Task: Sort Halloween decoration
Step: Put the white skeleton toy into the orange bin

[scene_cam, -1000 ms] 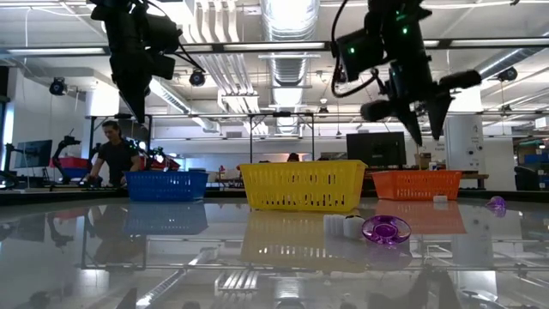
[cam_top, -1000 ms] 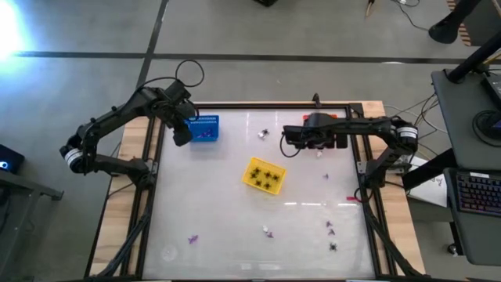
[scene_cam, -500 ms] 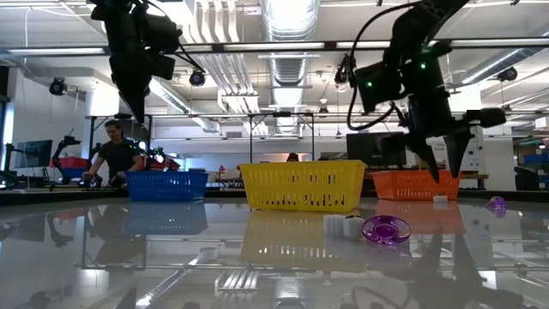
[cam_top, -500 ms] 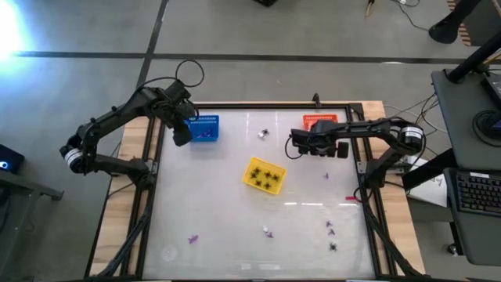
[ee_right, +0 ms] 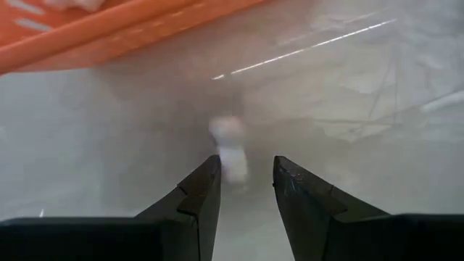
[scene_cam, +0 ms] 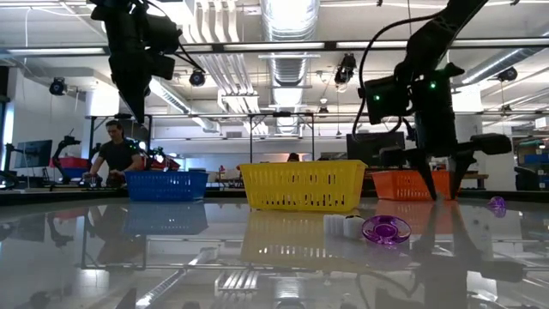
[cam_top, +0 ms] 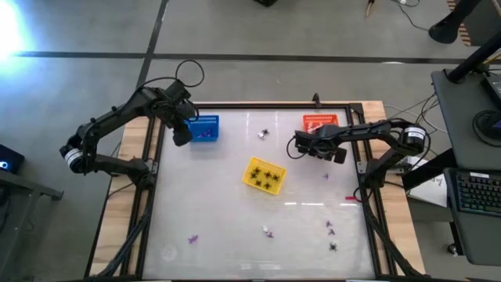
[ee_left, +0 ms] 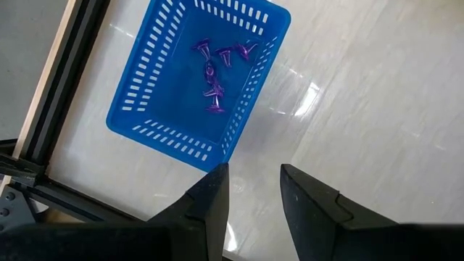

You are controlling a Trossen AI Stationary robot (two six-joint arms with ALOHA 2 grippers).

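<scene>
White bit (ee_right: 228, 148) sits on the glossy bench (cam_top: 235, 204) straight ahead of my right claw (ee_right: 245, 177), just beyond the fingertips (ee_right: 210, 168), not touching them; the fingers stand apart with nothing between them. From above, that right claw (cam_top: 300, 146) is low over the bench just in front of the orange basket (cam_top: 318, 122), and I can see pale pieces inside the basket's corner in the wrist view. In the level view the right claw (scene_cam: 440, 190) points straight down in front of the orange basket (scene_cam: 415, 184). My left claw (ee_left: 248, 190) hangs above the near edge of the blue basket (ee_left: 199, 76), fingers parted, gripping nothing; purple bits (ee_left: 215, 72) lie clustered on the basket floor. From overhead the left claw (cam_top: 182, 135) is beside the blue basket (cam_top: 204, 128) at the bench's far left. Yellow basket (cam_top: 264, 175) sits mid-bench, tilted, with black spider shapes (cam_top: 268, 178) inside. Loose pieces are scattered: one small dark-and-white piece (cam_top: 264, 134) between the blue and orange baskets, a purple bit (cam_top: 192, 239) near the front left, a pale bit (cam_top: 267, 231) front centre, a purple piece (cam_top: 329, 227) and a black spider (cam_top: 333, 246) front right. In the level view a purple ring-like piece (scene_cam: 385, 228) lies nearest the camera beside a white one (scene_cam: 343, 226). A person (scene_cam: 111, 156) stands in the room beyond the bench.
</scene>
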